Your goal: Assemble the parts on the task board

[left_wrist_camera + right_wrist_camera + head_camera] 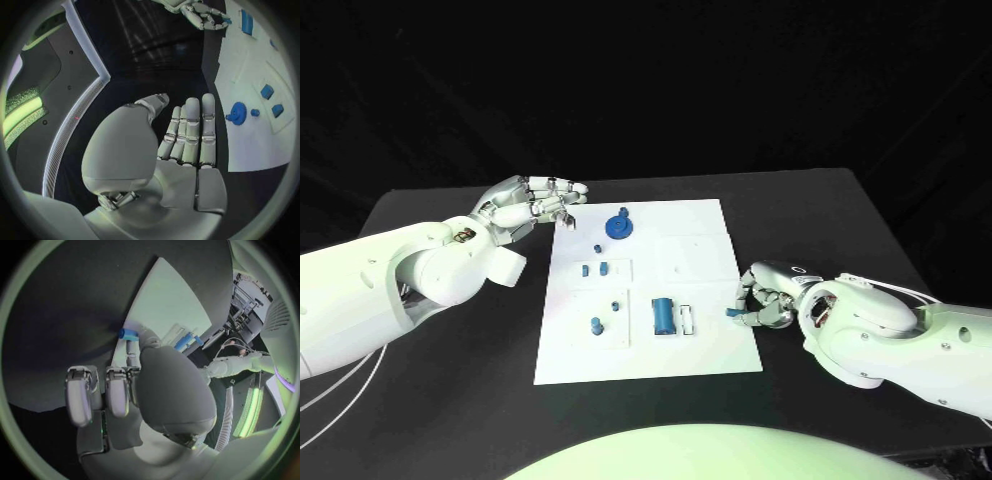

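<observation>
The white task board (653, 355) lies mid-table with several blue parts on it: a round knobbed part (620, 228) near the far edge, small pieces (594, 268) in a recess, and a blue cylinder (662, 316) beside an empty white slot (687, 319). My right hand (764, 297) sits at the board's right edge and pinches a small blue part (733, 312) at its fingertips; the right wrist view shows that part (128, 333) next to the board (169, 305). My left hand (531, 205) hovers by the board's far left corner, its fingers (190, 132) straight and holding nothing, the round part (237, 112) just beyond them.
Black table (459, 400) surrounds the board on all sides, with bare strips left and right of it. In the left wrist view my right hand (203, 15) appears far off across the board (247, 145).
</observation>
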`<state>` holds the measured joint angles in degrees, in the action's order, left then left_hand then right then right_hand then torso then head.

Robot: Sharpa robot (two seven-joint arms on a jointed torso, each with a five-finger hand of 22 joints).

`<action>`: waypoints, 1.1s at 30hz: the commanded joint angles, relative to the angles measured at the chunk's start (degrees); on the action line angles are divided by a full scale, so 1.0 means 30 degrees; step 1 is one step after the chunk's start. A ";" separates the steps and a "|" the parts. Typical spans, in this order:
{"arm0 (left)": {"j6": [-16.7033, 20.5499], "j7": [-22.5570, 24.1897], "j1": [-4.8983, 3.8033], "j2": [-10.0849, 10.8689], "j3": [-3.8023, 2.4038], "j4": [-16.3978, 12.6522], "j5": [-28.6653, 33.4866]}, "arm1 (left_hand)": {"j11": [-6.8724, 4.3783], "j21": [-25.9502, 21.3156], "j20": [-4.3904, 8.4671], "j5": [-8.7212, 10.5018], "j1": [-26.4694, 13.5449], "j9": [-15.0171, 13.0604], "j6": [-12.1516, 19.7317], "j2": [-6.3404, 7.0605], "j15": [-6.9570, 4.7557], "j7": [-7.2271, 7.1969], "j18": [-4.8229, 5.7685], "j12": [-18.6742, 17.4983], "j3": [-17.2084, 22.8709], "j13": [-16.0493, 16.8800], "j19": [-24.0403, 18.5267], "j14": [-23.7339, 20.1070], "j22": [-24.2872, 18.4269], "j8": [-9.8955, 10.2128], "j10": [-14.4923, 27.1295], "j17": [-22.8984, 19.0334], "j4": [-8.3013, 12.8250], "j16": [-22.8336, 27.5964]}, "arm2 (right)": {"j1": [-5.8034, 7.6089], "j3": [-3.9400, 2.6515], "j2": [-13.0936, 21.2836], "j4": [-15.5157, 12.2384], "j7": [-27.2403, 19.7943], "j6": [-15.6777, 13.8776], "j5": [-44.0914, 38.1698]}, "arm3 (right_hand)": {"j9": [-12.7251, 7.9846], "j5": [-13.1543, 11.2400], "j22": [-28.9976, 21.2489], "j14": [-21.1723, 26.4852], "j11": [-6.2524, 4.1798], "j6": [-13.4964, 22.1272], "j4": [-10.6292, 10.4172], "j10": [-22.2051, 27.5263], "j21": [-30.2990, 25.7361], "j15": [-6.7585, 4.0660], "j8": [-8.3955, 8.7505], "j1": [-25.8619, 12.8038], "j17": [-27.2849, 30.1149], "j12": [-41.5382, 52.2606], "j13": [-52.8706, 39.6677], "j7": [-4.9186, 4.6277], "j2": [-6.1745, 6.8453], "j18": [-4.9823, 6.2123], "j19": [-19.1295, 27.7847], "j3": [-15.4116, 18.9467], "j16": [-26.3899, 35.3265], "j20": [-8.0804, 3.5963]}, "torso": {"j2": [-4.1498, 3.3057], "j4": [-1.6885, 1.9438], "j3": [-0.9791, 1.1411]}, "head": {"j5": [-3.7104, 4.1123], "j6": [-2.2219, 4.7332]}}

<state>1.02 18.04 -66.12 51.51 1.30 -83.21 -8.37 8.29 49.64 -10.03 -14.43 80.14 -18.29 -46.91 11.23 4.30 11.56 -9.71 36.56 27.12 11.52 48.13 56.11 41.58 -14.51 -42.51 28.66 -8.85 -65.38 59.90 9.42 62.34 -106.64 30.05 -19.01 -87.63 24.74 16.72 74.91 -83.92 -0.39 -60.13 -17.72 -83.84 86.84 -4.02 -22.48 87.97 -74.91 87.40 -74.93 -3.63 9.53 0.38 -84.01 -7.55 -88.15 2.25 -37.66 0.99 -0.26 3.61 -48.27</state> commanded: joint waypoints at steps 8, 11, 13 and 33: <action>-0.0395 -0.0015 0.0003 0.0020 -0.0010 -0.0096 0.0591 | 0.0046 -0.0007 -0.0035 -0.0044 -0.0096 0.0022 0.0120 -0.0025 0.0051 -0.0031 -0.0253 -0.0116 0.0003 -0.0044 0.0018 0.0033 0.0006 -0.0130 -0.0080 -0.0031 -0.0112 -0.0103 | -0.0187 0.0199 -0.0081 -0.0413 0.0916 0.0149 0.0095 | 0.0294 0.1816 0.4827 -0.1663 -0.0171 -0.0201 0.0565 -0.1586 0.0272 -0.0157 -0.0161 -0.0986 -0.3249 -0.0063 -0.4507 0.0087 0.0894 0.0027 -0.1780 -0.3445 0.0020 -0.0182 | 0.0001 0.0005 0.0004 | -0.0060 -0.0021; -0.0403 -0.0078 0.0002 0.0029 -0.0010 -0.0093 0.0888 | 0.0047 -0.0010 -0.0037 -0.0045 -0.0098 0.0020 0.0109 -0.0035 0.0052 -0.0032 -0.0254 -0.0113 0.0002 -0.0049 0.0019 0.0033 0.0005 -0.0144 -0.0083 -0.0032 -0.0121 -0.0104 | -0.0072 0.0193 -0.0099 -0.0588 0.0940 -0.0173 0.0367 | 0.0382 0.2127 0.4836 -0.1667 -0.0179 -0.0147 0.0628 -0.1566 0.0309 -0.0159 -0.0220 -0.1201 -0.3267 -0.0103 -0.4486 0.0084 0.1013 0.0019 -0.1791 -0.3848 0.0016 -0.0190 | -0.0007 0.0007 -0.0015 | -0.0057 -0.0029; -0.0397 -0.0116 0.0002 0.0037 -0.0010 -0.0086 0.0937 | 0.0046 -0.0010 -0.0037 -0.0046 -0.0097 0.0021 0.0109 -0.0038 0.0052 -0.0032 -0.0254 -0.0112 0.0003 -0.0050 0.0019 0.0033 0.0005 -0.0145 -0.0083 -0.0032 -0.0121 -0.0104 | 0.0054 0.0188 -0.0110 -0.0760 0.0924 -0.0506 0.0676 | 0.0436 0.2270 0.4842 -0.1671 -0.0175 -0.0115 0.0645 -0.1564 0.0332 -0.0163 -0.0259 -0.1356 -0.3283 -0.0111 -0.4483 0.0087 0.1078 0.0015 -0.1797 -0.4044 0.0011 -0.0192 | -0.0005 0.0004 -0.0020 | -0.0050 -0.0036; -0.0377 -0.0192 -0.0001 -0.0026 -0.0010 -0.0117 0.0955 | 0.0047 -0.0013 -0.0038 -0.0046 -0.0100 0.0021 0.0104 -0.0048 0.0052 -0.0031 -0.0254 -0.0109 0.0002 -0.0055 0.0020 0.0032 0.0003 -0.0155 -0.0086 -0.0033 -0.0130 -0.0105 | 0.0363 0.0173 -0.1814 -0.0905 0.0992 -0.2362 0.7112 | 0.0953 0.1221 0.4906 -0.1713 -0.0171 0.0274 0.0412 -0.1583 0.0576 -0.0154 -0.0604 -0.4150 -0.3471 -0.0121 -0.4478 0.0095 0.0993 -0.0033 -0.1868 -0.4860 -0.0052 -0.0189 | -0.0021 -0.0047 0.0014 | -0.0077 -0.0181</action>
<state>0.81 17.28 -66.11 51.57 1.30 -83.44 -6.02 8.29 49.64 -10.03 -14.43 80.14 -18.29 -46.91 11.23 4.30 11.56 -9.71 36.56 27.12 11.45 48.13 56.11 41.58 -14.78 -42.51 28.62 -8.85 -65.38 61.05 9.94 57.12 -109.40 33.13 -24.86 -70.23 27.51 20.70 74.94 -84.13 -0.61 -59.67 -16.51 -84.06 88.42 -4.22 -23.98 75.98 -74.94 87.18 -74.92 -3.36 12.54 0.39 -84.01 -21.85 -88.15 1.84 -37.75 0.90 -0.27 3.42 -48.76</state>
